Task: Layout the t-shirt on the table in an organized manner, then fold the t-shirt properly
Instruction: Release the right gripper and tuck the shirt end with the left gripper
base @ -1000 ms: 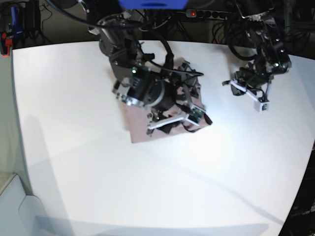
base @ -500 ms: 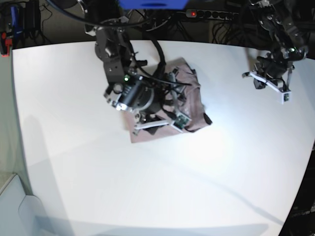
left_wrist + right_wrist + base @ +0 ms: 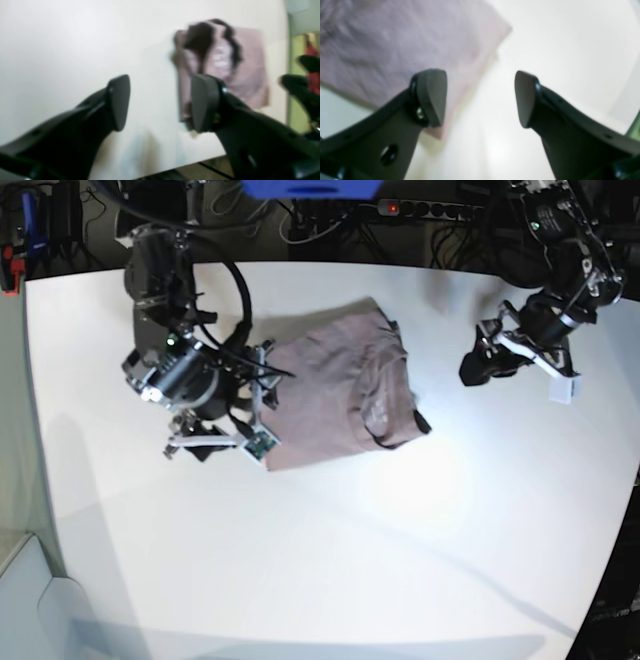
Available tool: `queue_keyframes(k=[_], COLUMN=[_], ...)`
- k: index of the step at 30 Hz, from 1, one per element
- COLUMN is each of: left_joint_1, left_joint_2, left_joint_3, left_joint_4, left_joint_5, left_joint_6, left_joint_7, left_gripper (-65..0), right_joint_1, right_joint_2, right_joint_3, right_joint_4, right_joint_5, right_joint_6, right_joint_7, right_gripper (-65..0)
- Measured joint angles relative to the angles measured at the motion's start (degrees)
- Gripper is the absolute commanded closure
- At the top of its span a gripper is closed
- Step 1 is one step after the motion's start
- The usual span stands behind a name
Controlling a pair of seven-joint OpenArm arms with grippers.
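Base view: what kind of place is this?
Likely a robotics lab bench, not a home: a bare white table, a power strip and tangled cables behind it, and only a t-shirt laid out.

t-shirt (image 3: 335,385): plain dusty mauve, no print | tabletop (image 3: 330,550): matte white | my left gripper (image 3: 160,102): black fingers | my right gripper (image 3: 480,98): black fingers, dark grey pads
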Motion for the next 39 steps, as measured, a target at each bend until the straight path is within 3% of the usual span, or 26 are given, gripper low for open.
queue_keyframes(k=[6,9,15,24,31,36,39], left_joint_1=[-4.85,-5.25,-8.74,-12.55,-14.86,-15.93,-17.55], left_joint_2=[1.81,4.37,5.66,5.66,5.92,6.19,6.08], left_joint_3=[5.55,6.27,6.38,6.56,14.34,18.36,20.61], left_joint_4=[-6.95,-10.32,-14.86,-24.39,-25.38,-26.51,-29.73], left_joint_5=[-1.42,-1.33,-1.2,-1.75,5.2,8.11,10.56], left_joint_6=[0.26,0.37,0.39,0.83,0.39,-0.02,-0.07], left_joint_7=[-0.44,0.04,-0.42,-1.09,-5.49,-7.02,-10.27], left_gripper=[-44.5,-49.0,-56.2,-56.1,-56.1,-53.9,-38.8], right_joint_1=[-2.32,-2.89,-3.74,-4.74,-4.61,-4.61,-4.61], right_joint_2=[1.99,2.69,4.2,4.87,4.87,4.87,4.87], right_joint_3=[2.78,3.56,5.25,5.09,5.09,5.09,5.09], right_joint_4=[1.27,1.29,1.27,1.62,1.62,1.62,1.62], right_joint_5=[0.24,0.11,0.02,0.26,0.24,0.24,0.24], right_joint_6=[0.0,0.02,0.0,0.0,0.0,0.0,0.0], right_joint_7=[0.09,0.26,-0.15,0.09,0.2,0.2,0.17], right_gripper=[-39.8,-39.8,-39.7,-39.7,-39.7,-39.7,-39.6])
